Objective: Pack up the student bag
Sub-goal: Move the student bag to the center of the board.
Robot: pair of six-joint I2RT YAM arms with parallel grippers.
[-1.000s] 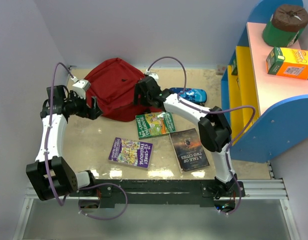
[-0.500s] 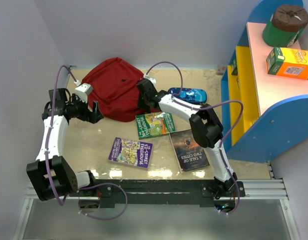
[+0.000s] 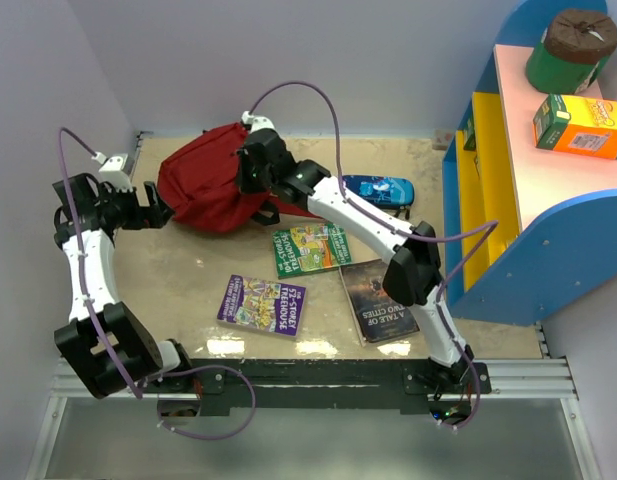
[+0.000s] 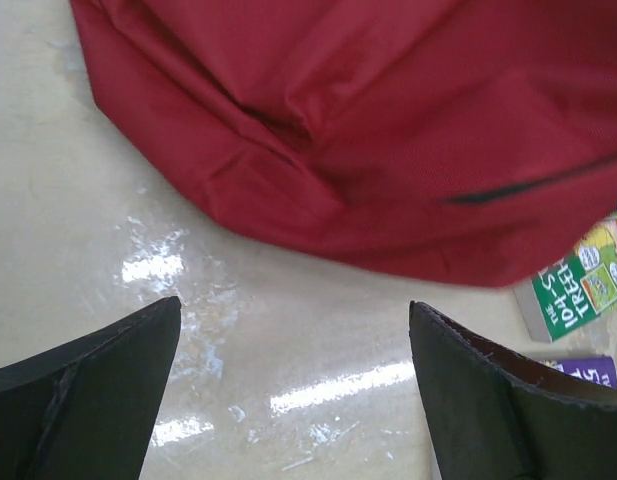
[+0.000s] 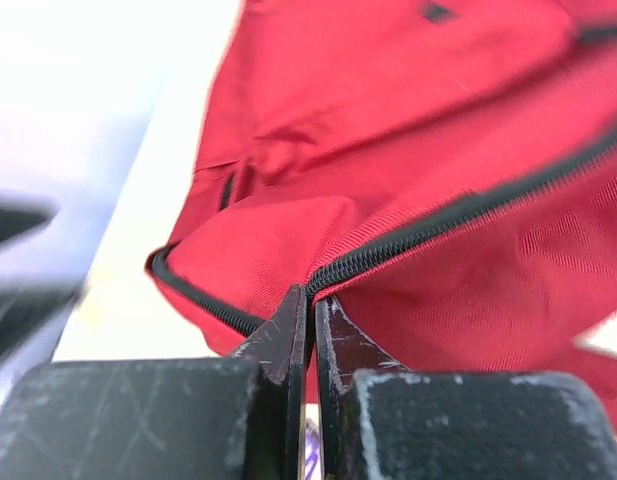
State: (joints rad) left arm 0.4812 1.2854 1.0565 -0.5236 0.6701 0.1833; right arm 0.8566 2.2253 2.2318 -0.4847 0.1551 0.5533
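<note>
My right gripper (image 5: pixel 310 305) is pinched shut on the bag (image 3: pixel 203 190), with its black zipper (image 5: pixel 438 225) and red fabric caught between the fingertips. My left gripper (image 4: pixel 293 320) is spread wide and holds nothing, high over the table (image 4: pixel 78 200) just beside the bag's rounded edge. The bag lies at the far left of the table, behind a green book (image 3: pixel 310 248) and a purple book (image 3: pixel 262 304).

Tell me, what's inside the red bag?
Nothing inside shows. The zipper on the student bag looks closed, so red fabric hides whatever is in it. The right gripper pinches the bag there.
</note>
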